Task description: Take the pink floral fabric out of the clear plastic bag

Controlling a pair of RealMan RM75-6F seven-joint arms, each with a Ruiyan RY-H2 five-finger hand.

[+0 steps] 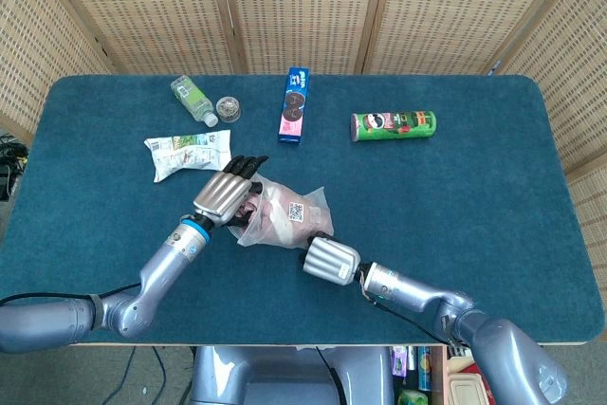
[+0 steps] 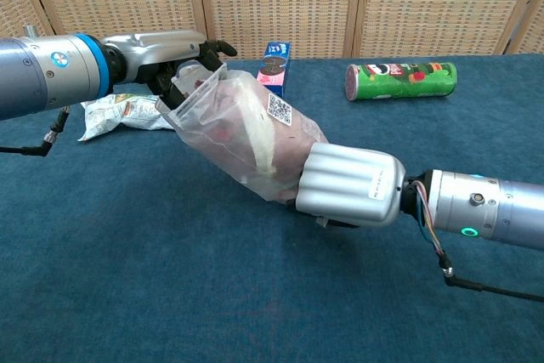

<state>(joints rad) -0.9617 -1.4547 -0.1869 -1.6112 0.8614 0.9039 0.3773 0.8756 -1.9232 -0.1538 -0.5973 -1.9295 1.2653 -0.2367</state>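
The clear plastic bag [image 1: 283,218] [image 2: 242,129] with a QR sticker hangs tilted above the blue table [image 1: 493,196], the pink floral fabric [image 2: 223,116] bunched inside it. My right hand [image 1: 330,259] [image 2: 351,184] grips the bag's lower closed end. At the raised open mouth, my left hand [image 1: 227,197] [image 2: 166,50] has its dark fingers [image 2: 189,64] reaching in behind the rim. The plastic hides whether those fingers pinch the fabric or the rim.
Behind the bag lie a white-green snack packet [image 1: 188,153] [image 2: 119,112], a green bottle [image 1: 193,99], a small round jar [image 1: 228,108], a blue-pink cookie box [image 1: 296,106] [image 2: 274,64] and a green chips can [image 1: 394,124] [image 2: 399,79]. Wicker screens stand behind the table.
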